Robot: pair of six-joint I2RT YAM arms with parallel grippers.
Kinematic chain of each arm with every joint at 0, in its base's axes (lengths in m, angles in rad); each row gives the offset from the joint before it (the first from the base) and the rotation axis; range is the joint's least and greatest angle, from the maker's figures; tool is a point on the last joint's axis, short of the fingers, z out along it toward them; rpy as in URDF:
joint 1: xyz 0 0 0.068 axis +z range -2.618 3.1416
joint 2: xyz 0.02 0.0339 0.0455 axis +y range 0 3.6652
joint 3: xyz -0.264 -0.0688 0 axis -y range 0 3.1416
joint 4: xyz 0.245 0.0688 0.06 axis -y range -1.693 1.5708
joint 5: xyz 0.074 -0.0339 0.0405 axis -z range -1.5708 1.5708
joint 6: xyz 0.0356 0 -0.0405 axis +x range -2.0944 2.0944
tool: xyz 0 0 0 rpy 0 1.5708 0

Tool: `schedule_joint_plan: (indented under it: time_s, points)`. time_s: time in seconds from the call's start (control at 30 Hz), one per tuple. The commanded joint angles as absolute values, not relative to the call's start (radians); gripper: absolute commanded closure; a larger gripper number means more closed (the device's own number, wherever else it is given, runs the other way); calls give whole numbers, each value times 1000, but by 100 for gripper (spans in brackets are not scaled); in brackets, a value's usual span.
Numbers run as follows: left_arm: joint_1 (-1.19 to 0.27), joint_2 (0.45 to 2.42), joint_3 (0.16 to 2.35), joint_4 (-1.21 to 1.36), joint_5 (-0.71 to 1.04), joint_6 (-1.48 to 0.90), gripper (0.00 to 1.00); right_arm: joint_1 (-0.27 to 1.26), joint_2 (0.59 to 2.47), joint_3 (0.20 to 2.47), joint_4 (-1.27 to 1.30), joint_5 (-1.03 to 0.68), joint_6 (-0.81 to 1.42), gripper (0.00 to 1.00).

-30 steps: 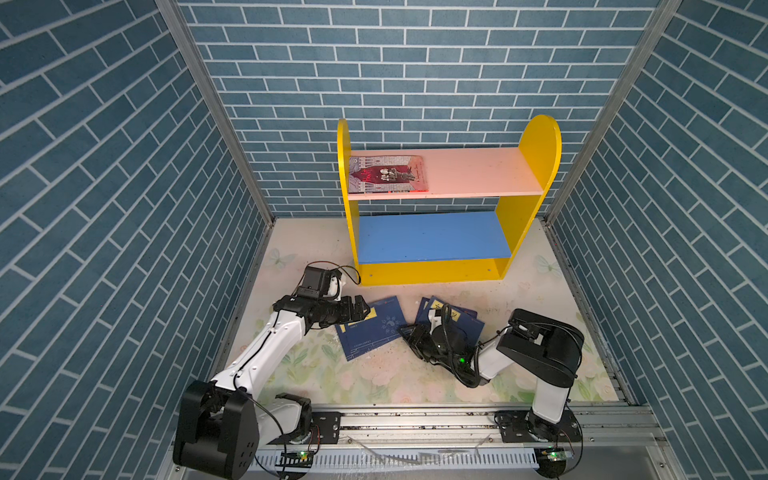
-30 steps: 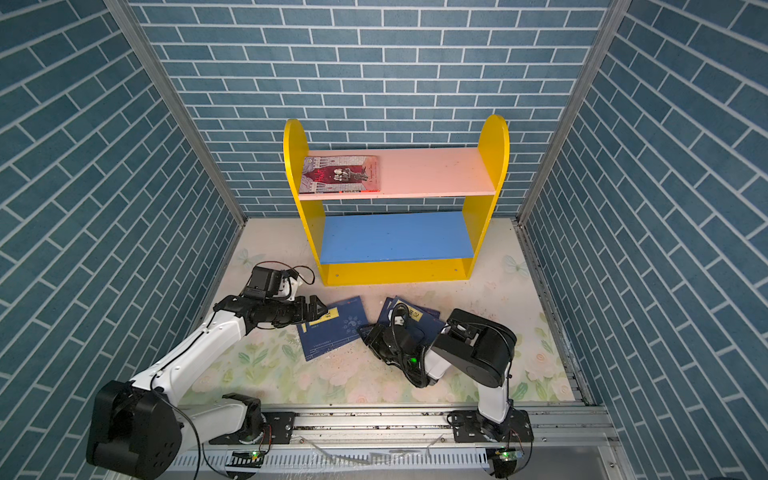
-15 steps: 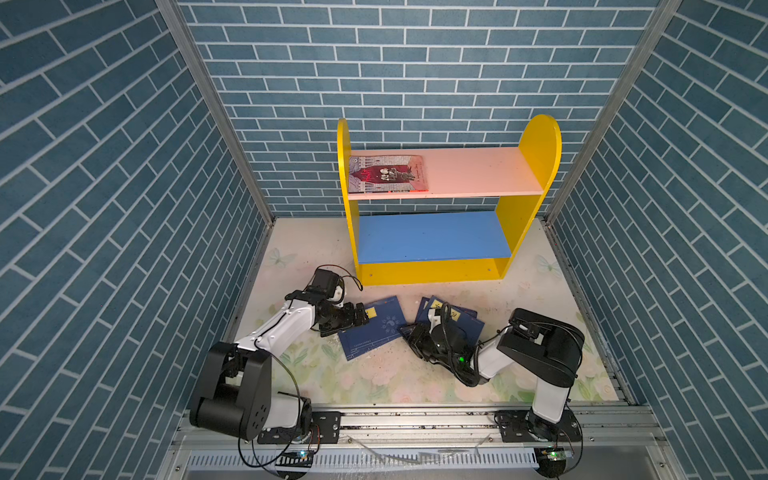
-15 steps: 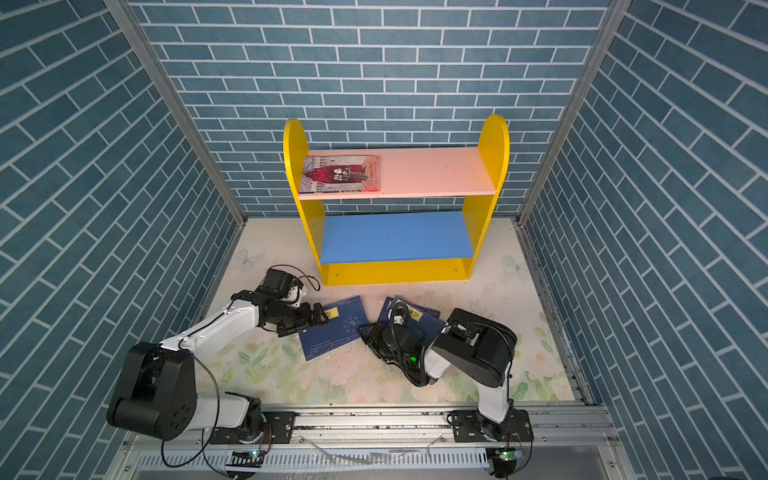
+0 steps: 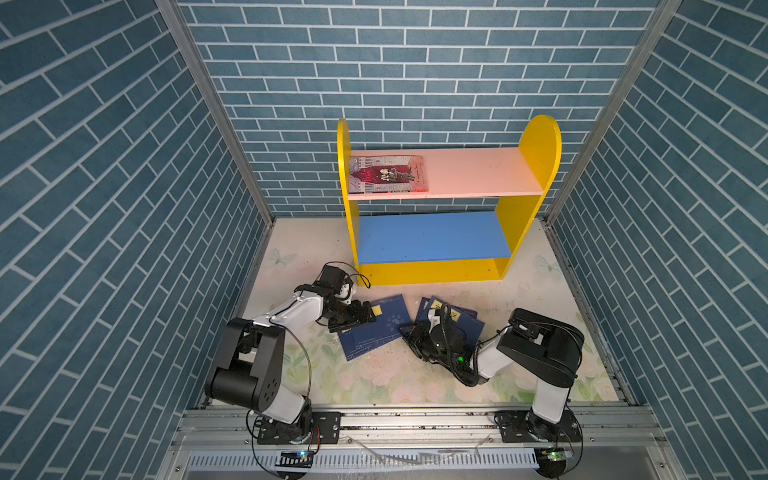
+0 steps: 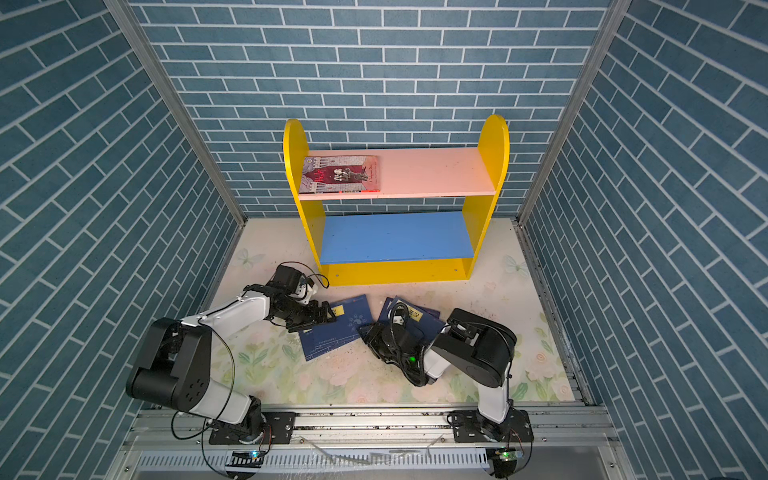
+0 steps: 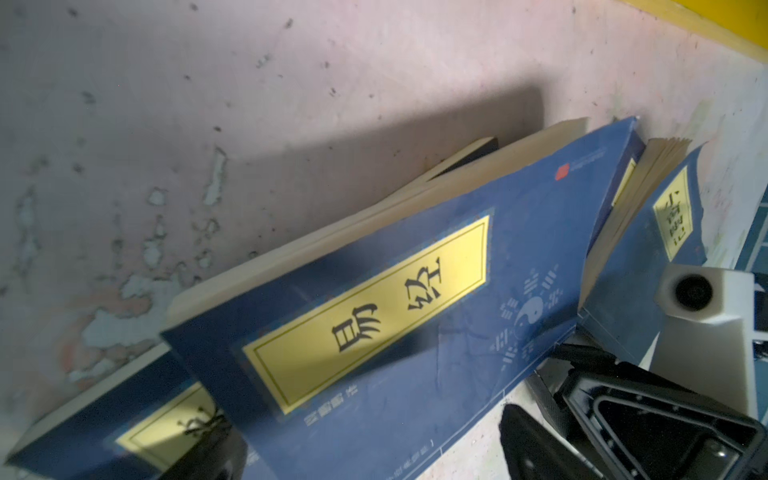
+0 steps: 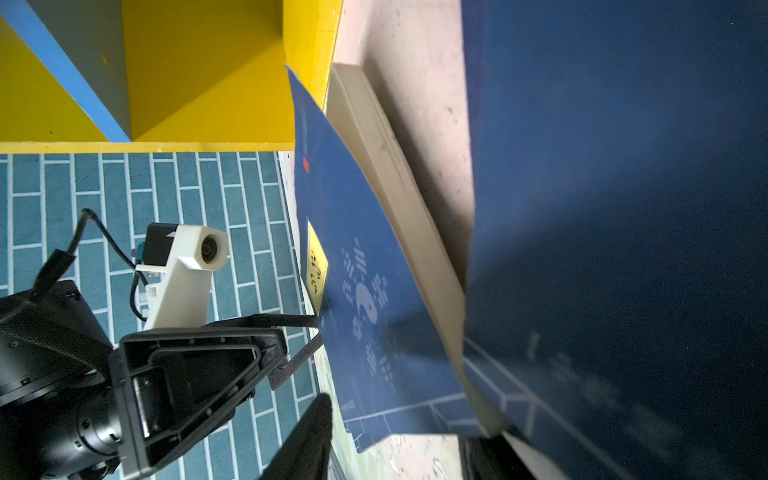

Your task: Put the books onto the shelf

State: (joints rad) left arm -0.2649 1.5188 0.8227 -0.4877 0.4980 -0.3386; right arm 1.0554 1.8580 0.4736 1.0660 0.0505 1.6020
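A grey-and-red book (image 5: pixel 388 174) (image 6: pixel 340 174) lies flat at the left end of the shelf's pink upper board (image 5: pixel 478 170) (image 6: pixel 432 170). Navy books with yellow labels lie on the floor in front of the shelf. One (image 5: pixel 374 332) (image 6: pixel 336 328) (image 7: pixel 374 316) rests on another (image 7: pixel 104 428). My left gripper (image 5: pixel 365 316) (image 6: pixel 324 318) (image 7: pixel 365 449) stands open, its fingers astride that top book's end. A fanned stack (image 5: pixel 457 320) (image 6: pixel 419 316) lies to the right. My right gripper (image 5: pixel 407 332) (image 6: pixel 365 332) (image 8: pixel 399 449) is open at that stack's left edge. One finger sits under a raised navy cover (image 8: pixel 623 208).
The shelf's blue lower board (image 5: pixel 432 237) (image 6: pixel 395 237) holds nothing. Brick-patterned walls close in on the left, right and back. The floral mat (image 5: pixel 395 382) runs between the books and the front rail. The two grippers are close together, either side of the middle book.
My left arm has folded back and its gripper has dropped onto the middle book's end. The right arm has not visibly moved, but the middle book has slid slightly to the right.
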Motion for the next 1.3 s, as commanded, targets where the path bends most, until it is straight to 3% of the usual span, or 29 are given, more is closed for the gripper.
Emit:
schedule_joint_plan:
  time_s: [0.0,0.17,0.57,0.7,1.27]
  points:
    - [-296,1530,838,-472,536,-312,4,1052,1850,445,968,95,1638,50]
    - [-305,1527,814,-459,590,-314,5,1051,1847,430,978,120,1639,50]
    - [-300,1372,774,-529,514,-272,4,1045,1959,418,1165,134,1663,58]
    - [-290,1326,803,-527,427,-240,1,1044,1951,438,1099,120,1661,58]
    - [-291,1456,847,-329,360,-121,0,1043,1838,500,848,92,1589,57]
